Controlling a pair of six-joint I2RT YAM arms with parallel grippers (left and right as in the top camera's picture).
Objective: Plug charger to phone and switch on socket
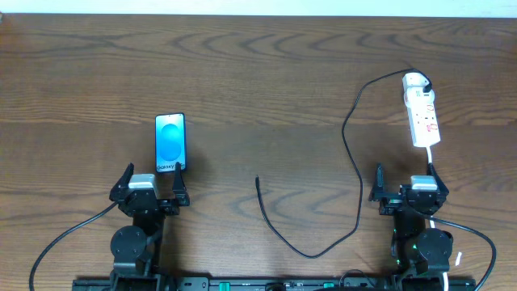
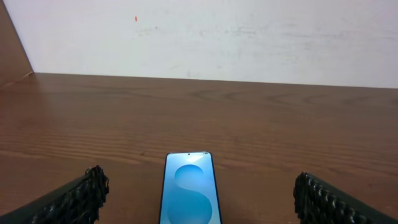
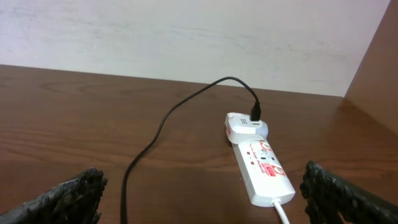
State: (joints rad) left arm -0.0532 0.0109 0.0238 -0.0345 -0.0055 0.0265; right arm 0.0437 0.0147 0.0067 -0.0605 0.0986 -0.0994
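1. Both arms wait at the near edge of the desk (image 1: pixel 258 65). The left gripper (image 1: pixel 153 176) and the right gripper (image 1: pixel 404 175) stand with jaws spread wide, and neither holds anything.
2. The phone (image 1: pixel 170 142) lies flat and face up, its screen lit, just ahead of the left gripper. In the left wrist view its far end shows between the two open fingers.
3. The charger (image 1: pixel 345 125) is already seated by its black plug (image 3: pixel 255 114) at the far, rounded end of the socket (image 1: pixel 422 113), which lies ahead of the right gripper. From there the cable loops across the desk, and its small plug tip (image 1: pixel 257 179) lies loose between the arms, well apart from the phone.
4. The task looks barely begun: the tip is not in the phone, and whether the socket's switch is on cannot be told.
5. Risk: the thin tip lies flat on the wood, so a shallow pinch may slip off it or grip it askew.
6. Risk: the phone rests unbraced, so pushing the tip in may slide it instead of seating the tip.
7. Risk: hauling the tip leftward may use up the slack and drag the socket or loosen its plug.
8. Risk: the white cord (image 3: pixel 281 211) trails towards the right arm and may snag it.
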